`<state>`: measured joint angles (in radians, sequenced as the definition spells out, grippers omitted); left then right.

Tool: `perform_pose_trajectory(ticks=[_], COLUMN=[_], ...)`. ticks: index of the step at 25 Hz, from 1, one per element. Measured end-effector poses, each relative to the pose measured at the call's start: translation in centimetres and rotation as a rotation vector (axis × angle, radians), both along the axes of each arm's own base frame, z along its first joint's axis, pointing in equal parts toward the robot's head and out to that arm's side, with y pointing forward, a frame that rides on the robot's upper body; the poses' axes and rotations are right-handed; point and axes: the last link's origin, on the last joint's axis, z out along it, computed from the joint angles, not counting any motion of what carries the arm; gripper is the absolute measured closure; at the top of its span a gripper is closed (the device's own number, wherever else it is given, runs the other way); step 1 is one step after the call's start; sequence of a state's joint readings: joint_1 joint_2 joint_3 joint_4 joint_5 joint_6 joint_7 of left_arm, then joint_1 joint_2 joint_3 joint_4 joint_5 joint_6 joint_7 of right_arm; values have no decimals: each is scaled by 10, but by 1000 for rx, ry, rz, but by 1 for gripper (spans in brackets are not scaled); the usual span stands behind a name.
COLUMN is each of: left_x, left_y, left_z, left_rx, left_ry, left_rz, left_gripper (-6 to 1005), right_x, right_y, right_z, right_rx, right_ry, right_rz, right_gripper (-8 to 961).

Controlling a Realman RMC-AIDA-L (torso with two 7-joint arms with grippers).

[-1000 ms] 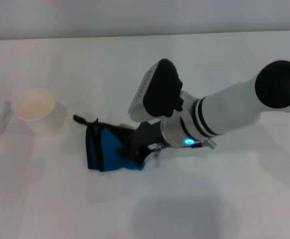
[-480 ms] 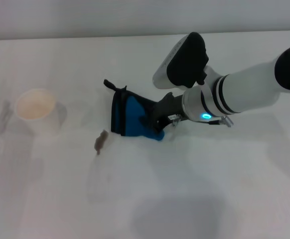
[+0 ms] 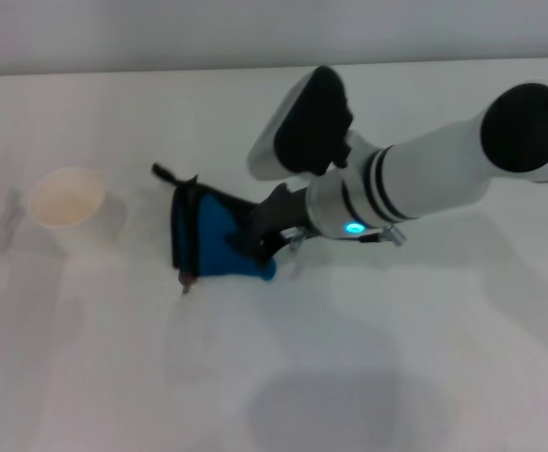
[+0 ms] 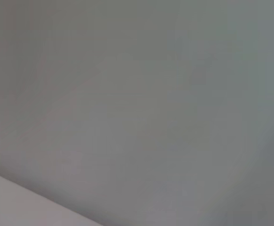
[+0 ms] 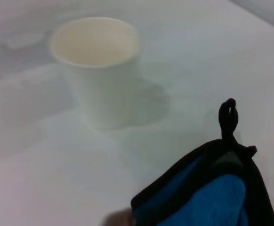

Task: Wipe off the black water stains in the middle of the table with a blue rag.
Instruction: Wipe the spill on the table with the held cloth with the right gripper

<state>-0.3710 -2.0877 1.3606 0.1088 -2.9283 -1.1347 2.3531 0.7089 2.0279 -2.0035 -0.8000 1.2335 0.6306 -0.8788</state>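
The blue rag [image 3: 210,243], black-edged with a loop tab [image 3: 164,173], lies pressed on the white table [image 3: 368,358] left of centre. My right gripper [image 3: 261,245] is shut on the rag's right end and reaches in from the right. A small dark remnant of the black water stains [image 3: 186,281] peeks out at the rag's lower left corner; anything more is hidden under the cloth. In the right wrist view the rag [image 5: 217,193], its loop [image 5: 228,117] and a brownish smear [image 5: 118,218] show. My left gripper is out of view.
A white paper cup [image 3: 66,200] stands upright to the left of the rag, a short gap away; the right wrist view shows the cup [image 5: 99,70] close ahead. The left wrist view shows only a blank grey surface.
The right gripper swept the rag up and right, uncovering a small dark blotch, then dragged it back left and down over that blotch. The cup has not moved.
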Motion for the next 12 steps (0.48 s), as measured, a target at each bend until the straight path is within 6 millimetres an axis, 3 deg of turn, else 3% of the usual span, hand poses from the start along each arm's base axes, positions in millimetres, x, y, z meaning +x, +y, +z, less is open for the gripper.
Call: perform_pose_trajectory(ticks=[12], left_x=[0], left_y=[0], left_z=[-1], left_rx=[0], left_ry=[-1], left_rz=[-1], left_gripper=[107], right_x=[-19], right_y=[-40], right_z=[-21], right_rx=[-262], right_ry=[-34], right_rz=[71], right_gripper=[862])
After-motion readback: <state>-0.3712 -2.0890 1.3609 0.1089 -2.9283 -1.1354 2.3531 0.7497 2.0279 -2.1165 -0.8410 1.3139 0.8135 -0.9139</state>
